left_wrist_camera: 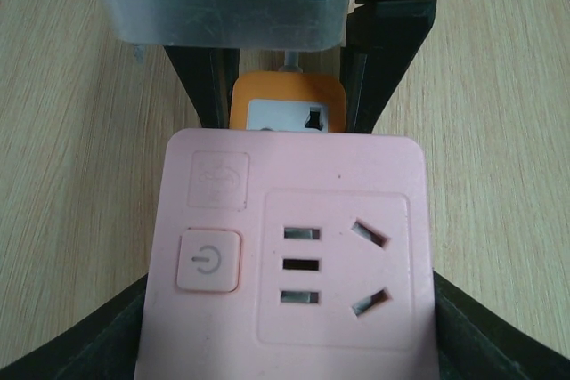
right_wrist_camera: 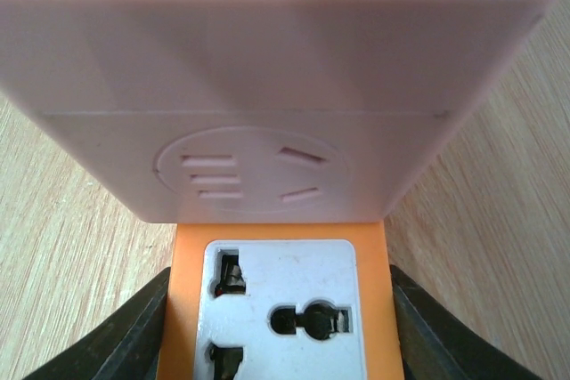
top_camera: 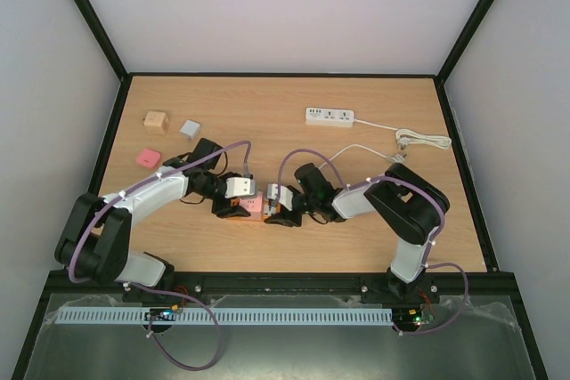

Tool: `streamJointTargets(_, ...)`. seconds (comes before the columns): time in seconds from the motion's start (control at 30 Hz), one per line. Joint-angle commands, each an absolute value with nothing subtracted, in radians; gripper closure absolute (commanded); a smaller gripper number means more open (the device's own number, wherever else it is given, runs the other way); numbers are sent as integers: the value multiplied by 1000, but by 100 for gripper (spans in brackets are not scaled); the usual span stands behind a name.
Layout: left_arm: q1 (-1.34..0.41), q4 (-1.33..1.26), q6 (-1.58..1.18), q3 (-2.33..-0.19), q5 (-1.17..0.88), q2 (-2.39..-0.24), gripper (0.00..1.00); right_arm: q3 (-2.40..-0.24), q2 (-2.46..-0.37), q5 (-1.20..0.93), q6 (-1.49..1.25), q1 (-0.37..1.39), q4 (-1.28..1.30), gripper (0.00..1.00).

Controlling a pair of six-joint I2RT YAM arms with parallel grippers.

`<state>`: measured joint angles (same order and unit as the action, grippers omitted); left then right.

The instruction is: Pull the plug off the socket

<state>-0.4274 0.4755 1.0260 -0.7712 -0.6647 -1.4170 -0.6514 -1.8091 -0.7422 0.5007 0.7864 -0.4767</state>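
A pink socket cube [left_wrist_camera: 294, 255] with a power button sits between my left gripper's [left_wrist_camera: 289, 344] black fingers [left_wrist_camera: 508, 340], which are shut on its sides. An orange plug adapter [left_wrist_camera: 287, 106] with a white face is joined to the cube's far end. My right gripper [right_wrist_camera: 280, 344] is shut on that orange adapter [right_wrist_camera: 280, 309], with the pink cube [right_wrist_camera: 267, 68] right beyond it. In the top view both grippers meet at the table's middle, left [top_camera: 242, 205] and right [top_camera: 276, 211], with the pink cube [top_camera: 255, 205] between them. The adapter is mostly hidden there.
A white power strip [top_camera: 329, 117] with a white cable [top_camera: 419, 140] lies at the back right. A wooden cube [top_camera: 156, 121], a grey cube [top_camera: 190, 128] and a pink block [top_camera: 148, 157] lie at the back left. Black frame rails border the table.
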Motion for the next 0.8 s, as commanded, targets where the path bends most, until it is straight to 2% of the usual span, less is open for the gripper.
streamJointTargets(0.0,-431,493,1018,-802,-820,-1384,61,-663,-1846,-695,509,798,-459,82)
streamJointTargets(0.3,-428,495,1051,-782,-770,-1358,62,-707,-1881,-683,498,798,-392,96)
streamJointTargets(0.57,-424,459,1040,-772,-750,-1337,65,-723,-1909,-681,489,797,-375,98)
streamJointTargets(0.77,-350,474,1018,-786,-885,-1335,67,-723,-1916,-673,496,797,-371,98)
